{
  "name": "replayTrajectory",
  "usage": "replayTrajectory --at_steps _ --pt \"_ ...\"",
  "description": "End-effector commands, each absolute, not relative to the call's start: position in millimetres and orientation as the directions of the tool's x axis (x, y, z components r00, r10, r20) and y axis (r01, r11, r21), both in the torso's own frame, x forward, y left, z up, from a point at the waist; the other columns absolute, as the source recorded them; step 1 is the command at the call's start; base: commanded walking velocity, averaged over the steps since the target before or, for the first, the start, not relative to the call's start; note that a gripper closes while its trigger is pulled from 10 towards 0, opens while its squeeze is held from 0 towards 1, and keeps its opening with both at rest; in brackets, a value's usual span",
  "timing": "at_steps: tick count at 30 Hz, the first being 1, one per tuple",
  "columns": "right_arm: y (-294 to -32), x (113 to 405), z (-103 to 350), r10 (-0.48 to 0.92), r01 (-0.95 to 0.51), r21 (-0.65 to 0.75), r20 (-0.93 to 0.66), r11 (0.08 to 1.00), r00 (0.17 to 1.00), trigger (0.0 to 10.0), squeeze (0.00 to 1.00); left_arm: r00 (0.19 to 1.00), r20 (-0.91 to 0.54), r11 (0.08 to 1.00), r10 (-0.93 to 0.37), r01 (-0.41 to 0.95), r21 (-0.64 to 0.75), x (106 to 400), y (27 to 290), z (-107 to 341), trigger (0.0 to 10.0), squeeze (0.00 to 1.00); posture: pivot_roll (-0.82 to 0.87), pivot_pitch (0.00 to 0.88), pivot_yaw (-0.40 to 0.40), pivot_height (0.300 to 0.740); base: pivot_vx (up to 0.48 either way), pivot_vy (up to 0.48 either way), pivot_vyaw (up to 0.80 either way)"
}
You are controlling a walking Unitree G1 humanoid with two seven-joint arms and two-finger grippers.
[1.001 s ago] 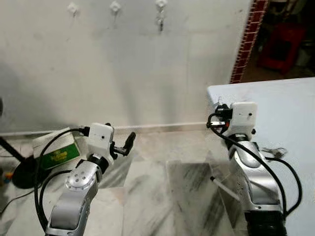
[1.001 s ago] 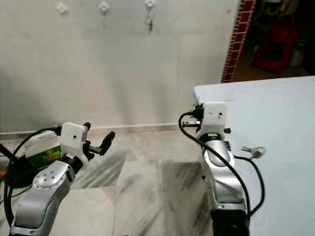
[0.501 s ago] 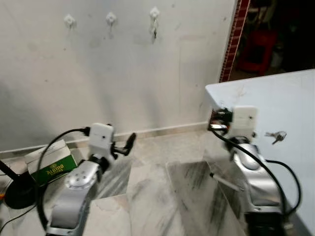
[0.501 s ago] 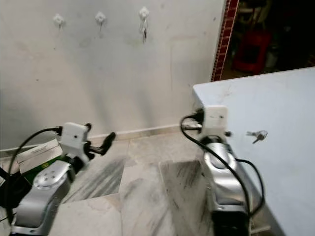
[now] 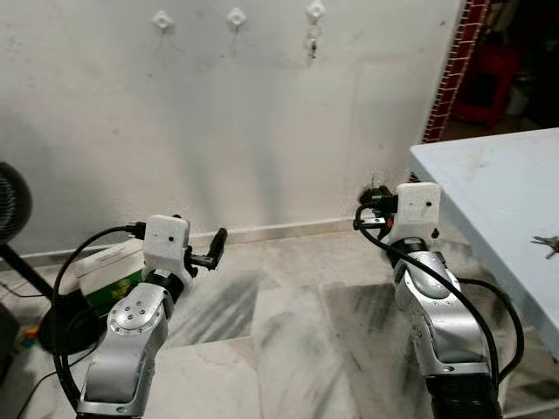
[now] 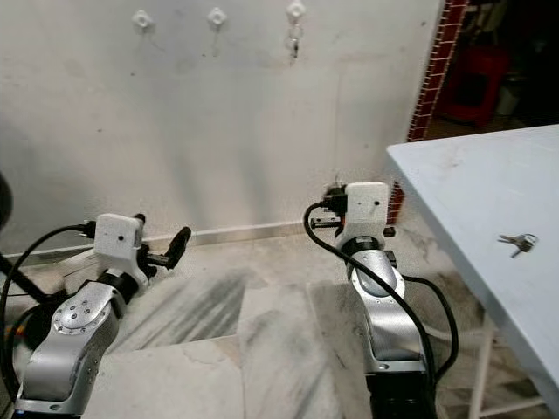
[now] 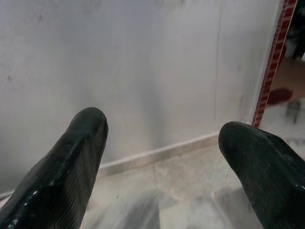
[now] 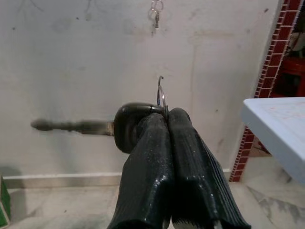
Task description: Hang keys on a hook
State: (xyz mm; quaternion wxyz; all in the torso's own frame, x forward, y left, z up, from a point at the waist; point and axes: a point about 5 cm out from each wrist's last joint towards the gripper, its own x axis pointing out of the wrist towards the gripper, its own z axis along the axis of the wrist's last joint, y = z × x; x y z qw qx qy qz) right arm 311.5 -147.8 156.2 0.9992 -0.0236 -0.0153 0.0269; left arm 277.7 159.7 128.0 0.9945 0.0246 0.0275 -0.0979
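Right tool [image 8: 167, 117] raised toward the wall, pinching a key [image 8: 76, 126]; left tool [image 7: 162, 143] spread, arm forward.

Home hallway or entry: plain white wall [image 5: 262, 113] with three key hooks [image 5: 236, 16], marble floor tiles [image 5: 288, 349], red brick pillar [image 5: 447, 70], light blue table [image 5: 489, 192], fan base [image 5: 13, 201].

Text check: nothing legible from my end. Green-and-white box [image 5: 109, 278] on floor by wall, behind my left arm, has some print on its green side, too small and part hidden, can't read. No labels or nos. that I can make out on wall [image 5: 262, 122], table [image 6: 472, 188] or white camera housings [image 6: 367, 203] on wrists.
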Motion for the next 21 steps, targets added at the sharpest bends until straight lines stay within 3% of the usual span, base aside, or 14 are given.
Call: replayTrajectory --at_steps 1,12,21 --pt "-151.3 312.6 159.7 0.042 -0.040 -0.049 0.045 0.998 0.998 10.0 0.00 0.985 -0.029 0.983 -0.168 0.170 0.070 280.5 162.3 132.8 10.0 0.00 0.03 0.000 0.077 0.740 0.000 0.000 0.00" --pt "-150.1 313.0 159.3 0.045 -0.043 -0.050 0.044 0.998 0.998 10.0 0.00 0.985 0.000 0.985 -0.173 0.173 0.001 280.5 166.2 135.9 10.0 0.00 0.03 0.000 0.076 0.740 0.000 0.000 0.00" --pt "-148.7 314.7 158.8 0.053 -0.051 -0.053 0.043 0.997 0.998 10.0 0.00 0.978 0.015 0.978 -0.206 0.206 -0.018 278.4 162.5 136.4 10.0 0.00 0.03 0.000 0.075 0.740 0.379 0.000 0.00"
